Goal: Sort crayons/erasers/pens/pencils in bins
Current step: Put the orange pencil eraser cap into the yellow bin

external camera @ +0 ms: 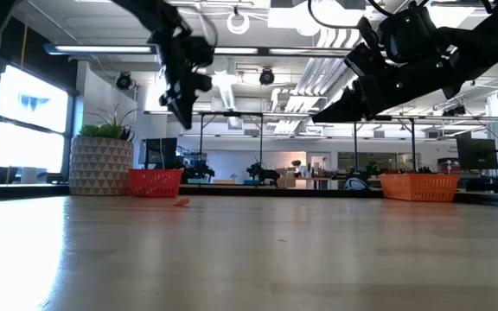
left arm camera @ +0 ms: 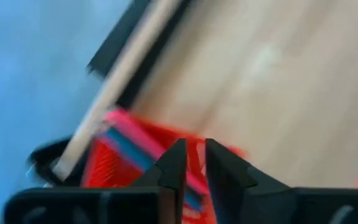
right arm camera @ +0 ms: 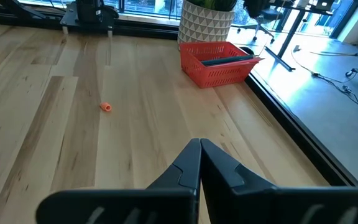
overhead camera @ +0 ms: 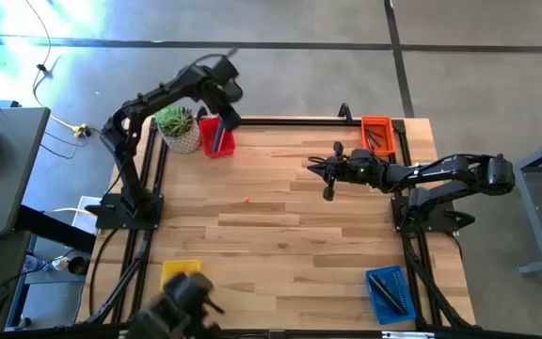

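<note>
We find the table [overhead camera: 280, 245] bearing four bins: red bin [overhead camera: 216, 137] beside the plant pot [overhead camera: 179, 129], orange bin [overhead camera: 377, 135], blue bin [overhead camera: 388, 293], yellow bin [overhead camera: 180, 273]; the left gripper [overhead camera: 226, 118] hangs over the red bin, fingers slightly parted, empty; the right gripper [overhead camera: 326, 169] is clenched on nothing; one eraser [overhead camera: 247, 200] lies mid-table, light, soft, liable to roll; we advise pinching across its middle.
</note>
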